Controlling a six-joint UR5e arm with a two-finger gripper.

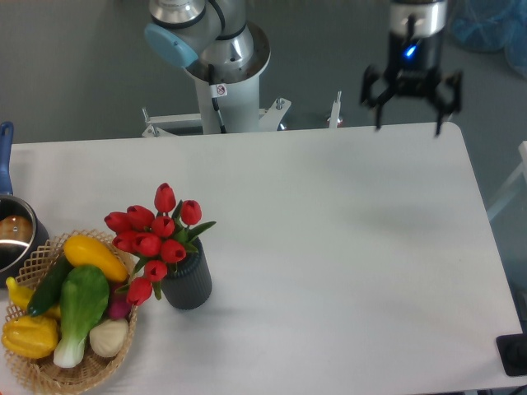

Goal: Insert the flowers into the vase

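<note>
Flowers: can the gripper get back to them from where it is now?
Probably yes. The gripper hangs open over the table's far edge, and the bare tabletop between it and the flowers holds nothing. The flowers stand in the vase; the basket crowds only their other side.

— Where is the gripper (408, 104) seen?
— At about one o'clock in the view, pointed down at a tilt.
— How are its fingers (375, 99) set?
— Spread wide apart, with nothing held; a blue light is lit on the wrist (409, 51).

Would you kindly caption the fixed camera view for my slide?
Red flowers stand in the vase; the open gripper hangs far away.
</note>
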